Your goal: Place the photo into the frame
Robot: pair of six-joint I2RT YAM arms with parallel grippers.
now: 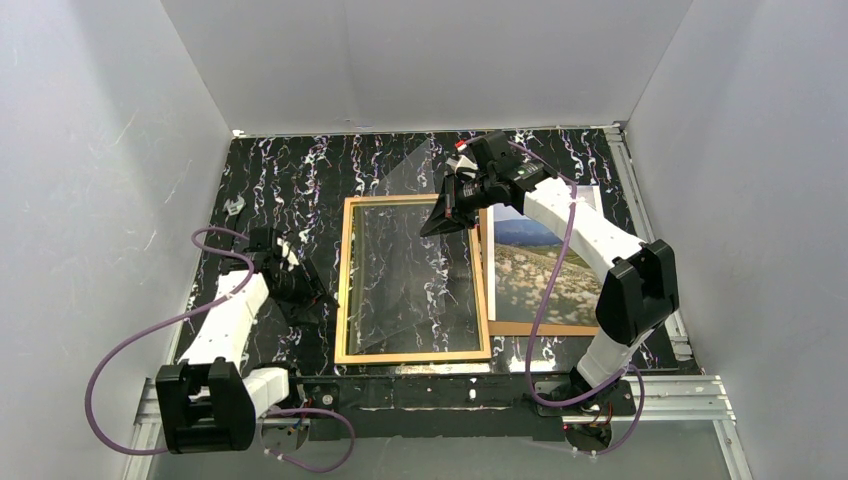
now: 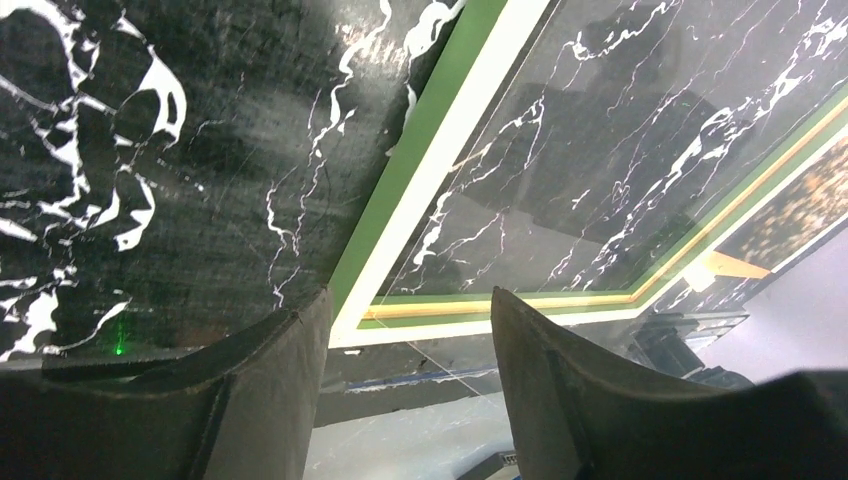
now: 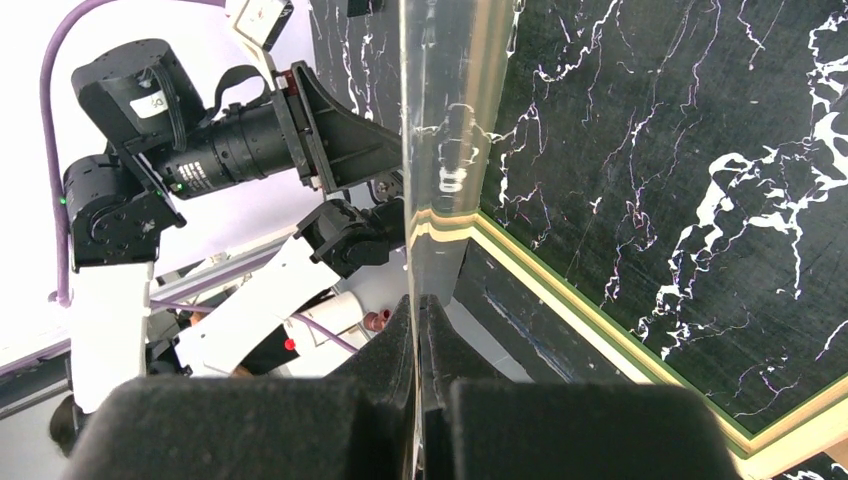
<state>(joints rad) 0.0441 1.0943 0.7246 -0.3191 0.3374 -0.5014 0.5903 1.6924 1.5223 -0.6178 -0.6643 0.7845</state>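
Observation:
The frame (image 1: pixel 345 285) lies flat mid-table with its tan wood-coloured side up; its green and pale rim shows in the left wrist view (image 2: pixel 440 150) and the right wrist view (image 3: pixel 600 330). The photo (image 1: pixel 540 262) lies face up on a brown backing board (image 1: pixel 545 328) just right of the frame. My right gripper (image 1: pixel 447 213) is shut on the edge of a clear pane (image 1: pixel 410 260), which leans tilted over the frame; the wrist view shows it edge-on (image 3: pixel 440 120) between the fingers (image 3: pixel 395 340). My left gripper (image 1: pixel 303 292) is open and empty, left of the frame's near-left corner (image 2: pixel 345 330).
White walls close in the black marbled table (image 1: pixel 290 180) on three sides. A metal rail (image 1: pixel 660 395) runs along the near edge and another up the right side. A small pale item (image 1: pixel 237 207) lies at the far left.

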